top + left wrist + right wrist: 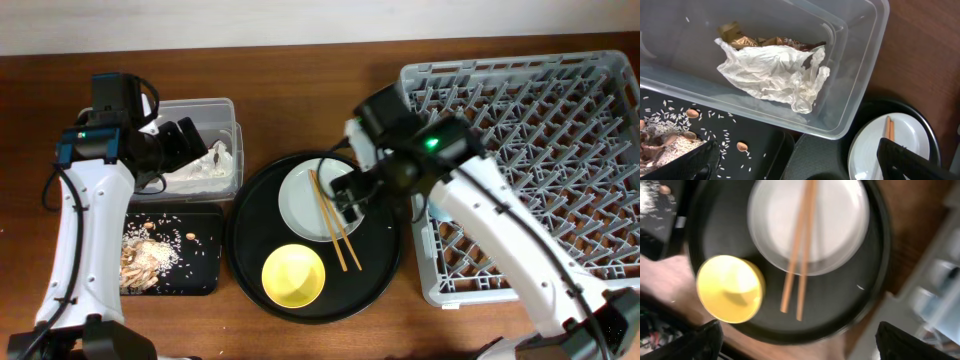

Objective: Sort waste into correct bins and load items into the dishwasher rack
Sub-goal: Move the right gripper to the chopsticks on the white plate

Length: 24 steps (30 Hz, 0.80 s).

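The clear tub [225, 112] holds a crumpled white napkin [772, 72] and a gold-brown wrapper [747, 39]. The shallow black tray [205, 262] holds beige food scraps [148, 257]. My left gripper [188, 140] hovers open and empty over the tub's near edge [800, 165]. The white plate [300, 200], the wooden chopsticks [334, 220] across it and the yellow bowl [293, 276] lie on the round black tray [250, 240]. My right gripper [350, 197] is open and empty above the plate's right edge [797, 340]. The grey rack [540, 160] stands at the right. A light blue cup is partly in view in the rack.
The rack's near-left corner [430, 270] sits close to the round tray's right rim. Bare wooden table [300, 80] lies behind the tray and along the front edge. My right arm reaches across the rack's left side.
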### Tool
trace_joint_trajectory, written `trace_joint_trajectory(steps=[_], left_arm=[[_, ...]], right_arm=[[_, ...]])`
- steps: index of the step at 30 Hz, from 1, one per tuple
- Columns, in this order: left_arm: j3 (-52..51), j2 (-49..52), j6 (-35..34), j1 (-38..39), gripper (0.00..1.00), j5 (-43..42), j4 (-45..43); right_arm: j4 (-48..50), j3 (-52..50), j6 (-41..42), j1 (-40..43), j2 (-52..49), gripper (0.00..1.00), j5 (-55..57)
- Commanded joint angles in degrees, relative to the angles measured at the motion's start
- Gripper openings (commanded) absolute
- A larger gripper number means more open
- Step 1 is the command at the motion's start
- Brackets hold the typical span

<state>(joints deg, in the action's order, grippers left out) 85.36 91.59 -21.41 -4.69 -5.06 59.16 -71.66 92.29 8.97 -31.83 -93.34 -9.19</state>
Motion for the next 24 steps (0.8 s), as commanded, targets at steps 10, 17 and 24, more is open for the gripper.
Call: trace_joint_trajectory(steps=[10, 17, 24], left_arm=[[0.94, -0.68, 0.48, -0.09, 0.99, 0.39, 0.09], [0.94, -0.66, 0.48, -0.09, 0.99, 0.39, 0.07], [0.94, -0.66, 0.48, -0.09, 0.99, 0.39, 0.09]], right_arm=[[18.47, -14.14, 2.32, -4.15, -0.66, 0.21, 5.22], [29.77, -22.71, 2.29, -4.17, -2.91, 0.22, 5.35], [34.23, -24.61, 2.29, -4.17, -7.02, 0.22, 5.38]])
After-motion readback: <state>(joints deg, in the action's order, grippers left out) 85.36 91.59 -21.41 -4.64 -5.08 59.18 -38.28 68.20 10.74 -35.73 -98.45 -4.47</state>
